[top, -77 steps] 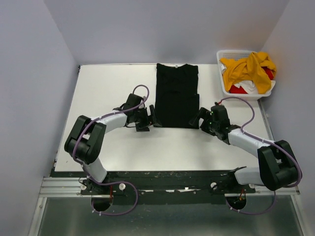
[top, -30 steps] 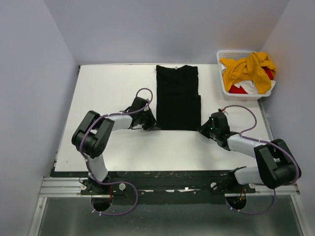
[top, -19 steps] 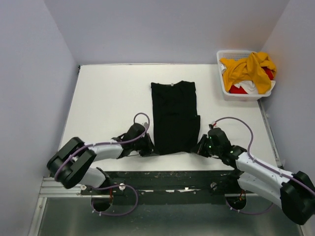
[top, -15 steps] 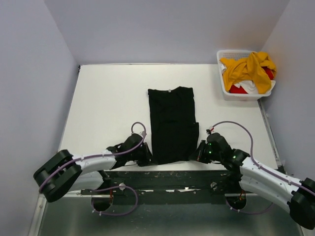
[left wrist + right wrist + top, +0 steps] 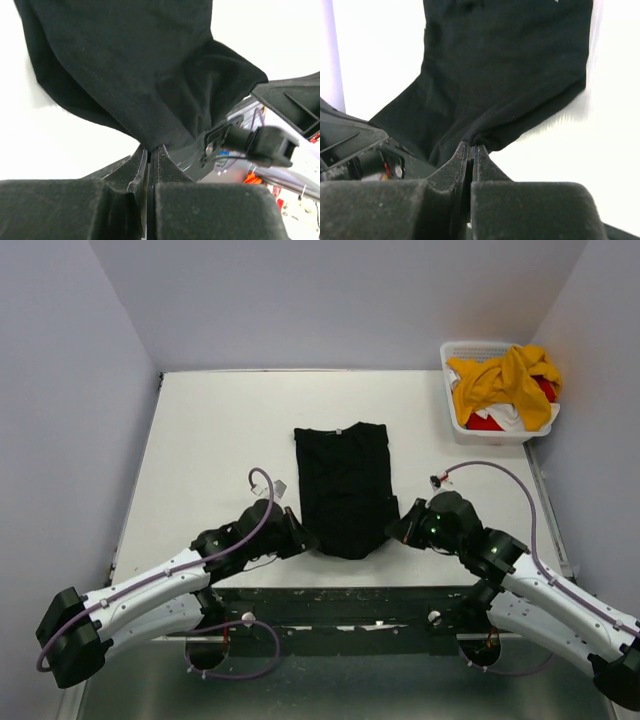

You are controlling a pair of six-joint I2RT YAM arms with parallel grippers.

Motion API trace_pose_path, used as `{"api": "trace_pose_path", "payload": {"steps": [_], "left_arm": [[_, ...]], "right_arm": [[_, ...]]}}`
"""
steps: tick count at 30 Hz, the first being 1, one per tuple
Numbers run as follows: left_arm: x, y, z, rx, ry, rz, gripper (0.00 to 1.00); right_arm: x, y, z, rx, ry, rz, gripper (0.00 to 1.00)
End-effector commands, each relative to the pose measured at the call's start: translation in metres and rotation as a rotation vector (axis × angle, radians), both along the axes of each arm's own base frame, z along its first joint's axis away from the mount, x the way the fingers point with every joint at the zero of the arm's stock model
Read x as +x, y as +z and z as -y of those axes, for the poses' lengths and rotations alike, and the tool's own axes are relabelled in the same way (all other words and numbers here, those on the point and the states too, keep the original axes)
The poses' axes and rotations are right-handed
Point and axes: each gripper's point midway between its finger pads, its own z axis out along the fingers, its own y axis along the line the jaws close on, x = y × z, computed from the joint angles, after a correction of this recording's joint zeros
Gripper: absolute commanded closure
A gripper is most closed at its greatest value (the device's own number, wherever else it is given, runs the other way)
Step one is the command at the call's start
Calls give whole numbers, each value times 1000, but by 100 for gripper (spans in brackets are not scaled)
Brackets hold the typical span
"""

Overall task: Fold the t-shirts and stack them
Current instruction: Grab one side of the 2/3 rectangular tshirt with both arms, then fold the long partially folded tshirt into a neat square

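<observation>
Two grippers hold one large plain black cloth t-shirt (image 5: 342,485) on the flat white bench (image 5: 200,430), one gripper on each side of it; the black t-shirt lies in the middle of the bench, nearer the front edge than the back, as a long narrow shape with its neck end pointing to the far side; its near end is lifted a short way back from the front edge of the bench; the left gripper (image 5: 303,537) is at the near left corner of the black t-shirt, and in the left wrist view its jaws are squeezed almost fully together with a bunch of black cloth pinched between the tips; the right gripper (image 5: 400,530) is at the near right corner, and in the right wrist view its jaws are also pressed nearly closed with a fold of the black cloth caught between them; a white slatted plastic basket (image 5: 449,400) stands at the far right corner of the bench, well apart from the black t-shirt; a mustard-yellow t-shirt (image 5: 505,375) is heaped on top in the basket and spills over its rim; a red t-shirt (image 5: 487,423) and a white t-shirt (image 5: 510,418) peek out from under the yellow one at the near side of the basket.
</observation>
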Motion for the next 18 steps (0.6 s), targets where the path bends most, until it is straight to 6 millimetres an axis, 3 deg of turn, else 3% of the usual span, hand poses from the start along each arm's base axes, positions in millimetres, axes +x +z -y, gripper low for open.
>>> {"api": "trace_pose_path", "payload": {"steps": [1,11,18], "left_arm": [[36,24,-11,82,49,94,100],[126,83,-21,97,115,192,100],[187,101,-26,103,143,207,100]], "right_arm": [[45,49,11,-84,-118,195,99],[127,119,18,-171,-368,464,99],[194,139,17,-220,-423,524,99]]}}
